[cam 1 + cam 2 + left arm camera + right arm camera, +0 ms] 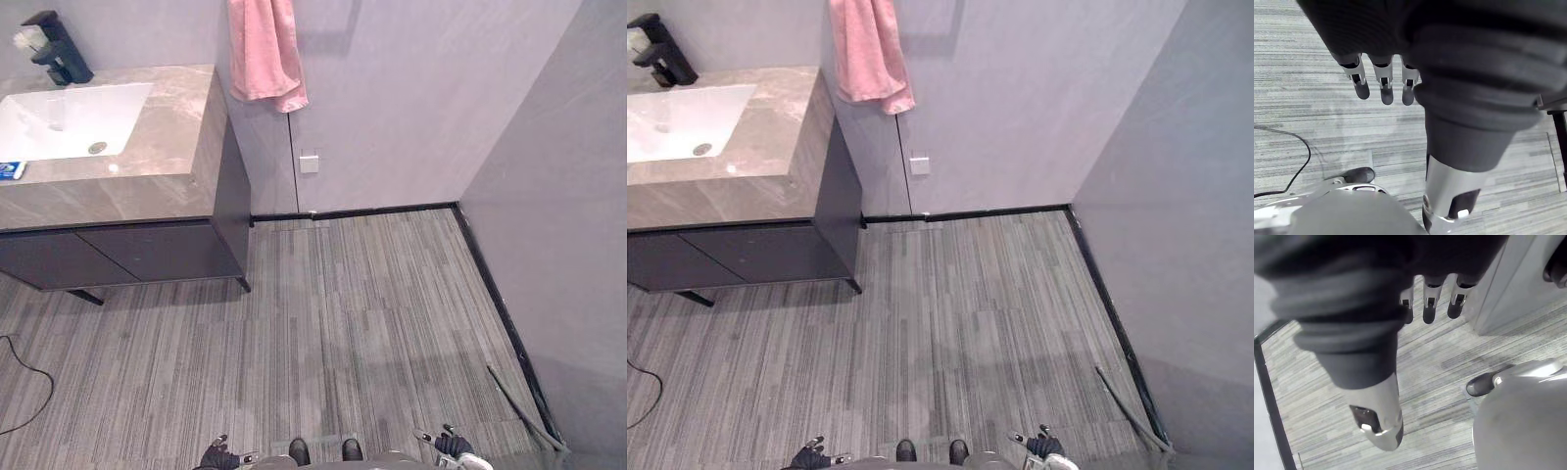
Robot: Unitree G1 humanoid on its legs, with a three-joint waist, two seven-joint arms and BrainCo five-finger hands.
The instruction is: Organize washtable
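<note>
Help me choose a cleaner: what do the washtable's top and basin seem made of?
Top: looks like polished marble or marble-look stone, going by its grey-beige veining and a small glint. Basin: smooth glossy white, probably ceramic.

There was one washtable [167,147] with one sink [69,122] in it. The sink had one round drain [97,148]. There was one black tap [61,49], one pink towel [265,49], one little blue thing [11,170] and one small white plate [310,164] on the wall. Under the top were two dark doors, a left door [44,259] and a right door [162,253]. There was one grey hose [519,401]. There were two robot hands, the left hand [217,456] and the right hand [453,446].
</note>
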